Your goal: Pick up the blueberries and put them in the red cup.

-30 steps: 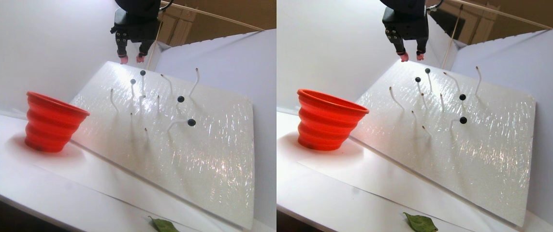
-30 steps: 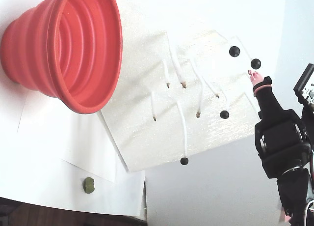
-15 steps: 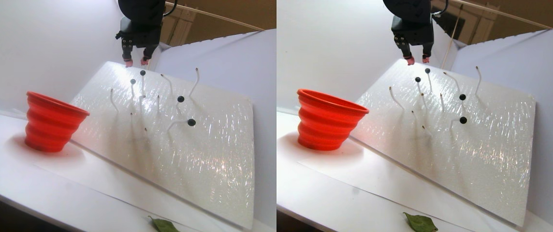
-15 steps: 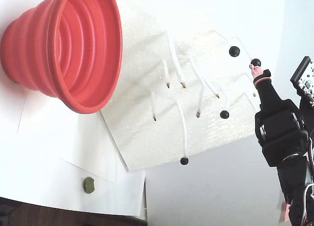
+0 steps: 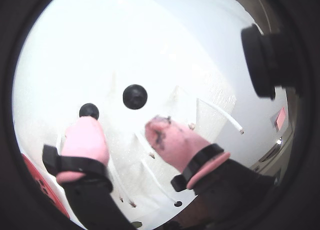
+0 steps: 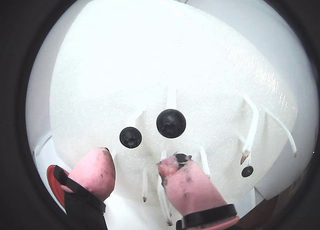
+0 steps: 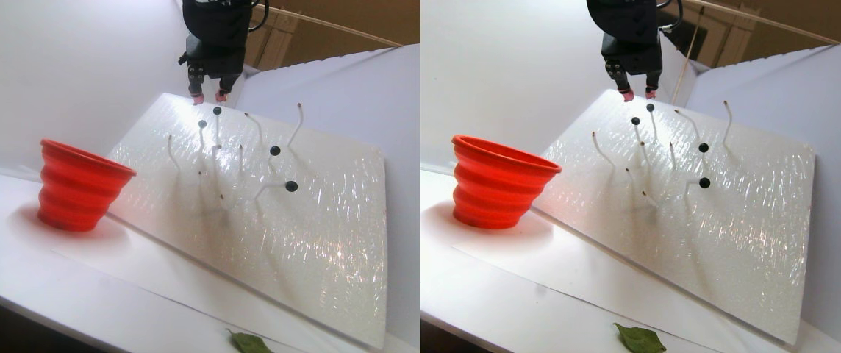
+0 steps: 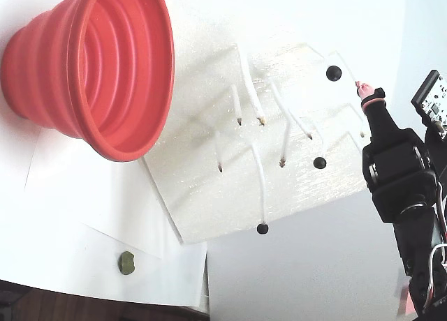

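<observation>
Arm: black, reaching in from the top of the stereo pair view, wrist pointing down at the upper edge of the slanted white board (image 7: 303,220). In the fixed view it enters from the right edge and points up-left.
Gripper (image 7: 208,96): two pink-tipped fingers (image 5: 84,140) spread apart with a clear gap between them, nothing held. The tips hang just above the board's top edge.
Berries near the tips: both wrist views show two berries just ahead of the fingers. The larger-looking one (image 6: 171,123) sits in line with the gap; the other (image 6: 130,137) sits off the left finger.
Berries (image 7: 291,186): four counted on the left half of the stereo pair view, each a dark ball on the end of a thin white stalk. Two sit high on the board under the gripper, two lower and to the right. The fixed view shows only three (image 8: 334,73).
Stalks (image 7: 295,123): several stand bare, brown-tipped; exact count unclear.
Cup (image 7: 79,185): one, red, upright on the white table (image 7: 16,257), at the board's lower left corner, well apart from the gripper. In the fixed view nothing shows inside it.
Leaf (image 7: 250,342): one, green, on the table's near edge.
Green lump (image 8: 126,262): one, on the paper below the cup in the fixed view.
</observation>
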